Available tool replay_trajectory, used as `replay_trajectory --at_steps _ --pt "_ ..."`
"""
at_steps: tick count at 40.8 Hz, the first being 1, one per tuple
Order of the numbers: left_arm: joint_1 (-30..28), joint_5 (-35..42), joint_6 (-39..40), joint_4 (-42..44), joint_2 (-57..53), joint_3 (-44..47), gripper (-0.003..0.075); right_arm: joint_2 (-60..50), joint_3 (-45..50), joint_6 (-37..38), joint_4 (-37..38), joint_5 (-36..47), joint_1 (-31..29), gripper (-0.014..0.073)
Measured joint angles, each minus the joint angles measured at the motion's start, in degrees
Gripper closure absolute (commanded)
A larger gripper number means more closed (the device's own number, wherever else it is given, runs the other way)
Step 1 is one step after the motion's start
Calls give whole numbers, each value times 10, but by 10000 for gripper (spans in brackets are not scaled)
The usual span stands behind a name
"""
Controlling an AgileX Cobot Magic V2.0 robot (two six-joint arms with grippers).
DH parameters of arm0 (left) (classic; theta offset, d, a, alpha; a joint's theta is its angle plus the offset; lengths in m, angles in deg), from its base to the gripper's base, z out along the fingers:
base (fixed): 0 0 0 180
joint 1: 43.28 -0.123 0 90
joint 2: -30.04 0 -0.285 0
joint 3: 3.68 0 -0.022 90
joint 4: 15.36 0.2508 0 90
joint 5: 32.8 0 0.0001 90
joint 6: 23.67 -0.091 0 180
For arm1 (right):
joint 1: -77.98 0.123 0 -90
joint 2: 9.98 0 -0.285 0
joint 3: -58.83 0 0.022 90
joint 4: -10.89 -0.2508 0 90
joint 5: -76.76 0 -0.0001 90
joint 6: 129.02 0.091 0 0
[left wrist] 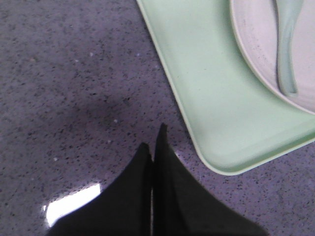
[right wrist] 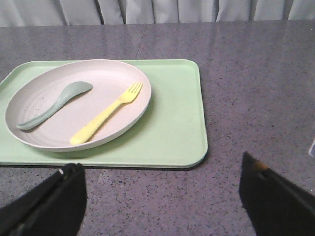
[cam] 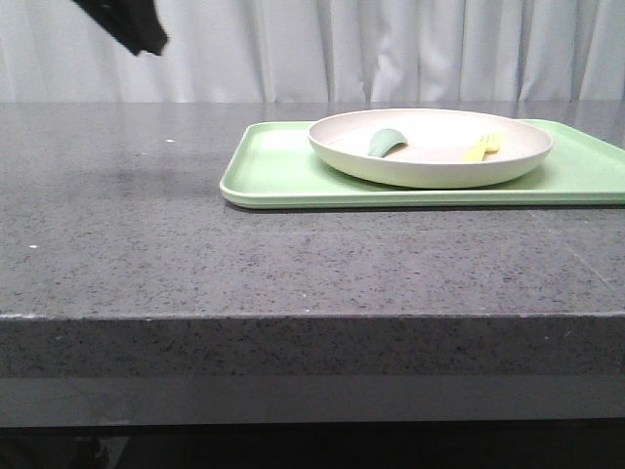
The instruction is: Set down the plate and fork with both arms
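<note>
The off-white plate [cam: 439,172] rests on a light green tray [cam: 278,171] at the right of the table. On the plate lies the small yellow fork [cam: 482,147], toward its right side. The right wrist view shows the plate [right wrist: 113,73] and the fork [right wrist: 106,114] lying diagonally. My right gripper [right wrist: 160,167] is open, held over bare table just short of the tray's near edge, with nothing between its fingers. My left gripper [left wrist: 153,145] is shut and empty, above the table beside the tray's corner [left wrist: 211,98]. It hangs high at the far left [cam: 146,37] in the front view.
A dull teal spoon [cam: 386,143] also lies on the plate, left of the fork; the spoon [right wrist: 54,103] shows in the right wrist view too. The dark speckled tabletop [cam: 146,225] spreads to the left and front of the tray. A white curtain [cam: 391,49] hangs behind.
</note>
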Motion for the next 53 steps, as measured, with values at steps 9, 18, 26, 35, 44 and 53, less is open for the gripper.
replay_trajectory --at_steps 9,18,26,35,44,53 --pt "-16 215 0 4 -198 253 738 0 0 0 0 0 0 -57" --pt "-17 355 0 5 -375 445 738 0 0 0 0 0 0 -57" --pt "-17 394 0 5 -519 580 738 0 0 0 0 0 0 -57" --pt "-17 435 0 5 -680 688 738 0 0 0 0 0 0 -57" --pt "-17 446 0 5 -829 742 738 0 0 0 0 0 0 -57" --pt "-17 446 0 5 -876 758 738 21 -9 0 0 0 0 -57"
